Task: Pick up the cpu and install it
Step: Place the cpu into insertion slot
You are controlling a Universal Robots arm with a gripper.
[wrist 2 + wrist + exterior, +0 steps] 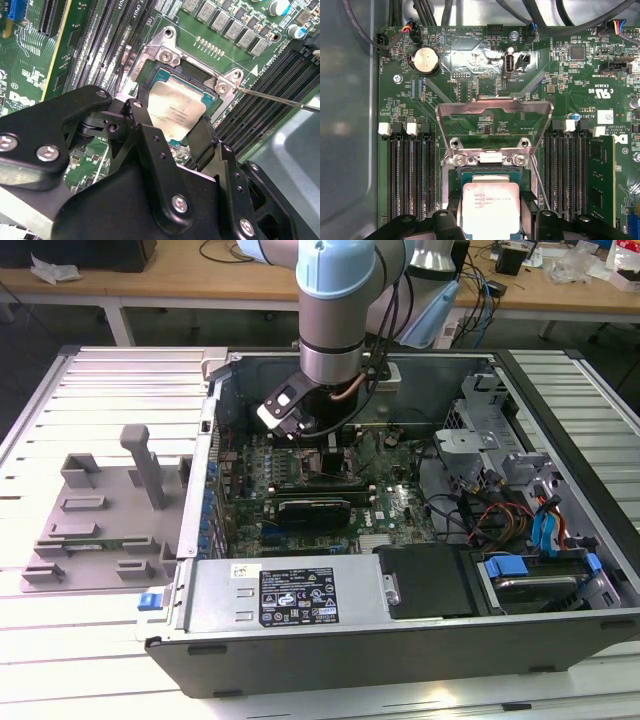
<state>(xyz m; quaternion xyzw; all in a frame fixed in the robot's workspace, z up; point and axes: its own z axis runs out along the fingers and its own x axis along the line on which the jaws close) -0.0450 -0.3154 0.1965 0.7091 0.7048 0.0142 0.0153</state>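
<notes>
The cpu [176, 111], a small square chip with a pale silvery top, sits between my two black fingers [141, 122] in both wrist views. It sits in the socket [165, 76] on the green motherboard, lying flat. My gripper [491, 222] is shut on the cpu [491, 205] by two opposite edges. The metal socket frame [495, 107] is swung open beyond the socket, and its thin lever [540, 185] stands off to one side. In the exterior view my gripper [328, 440] reaches down into the open computer case [400, 625].
Memory slots [410, 175] flank the socket on both sides. A grey plastic fixture with an upright post [110, 500] lies at the exterior view's left of the case. Drive bays and loose cables [530, 520] fill the case's right part.
</notes>
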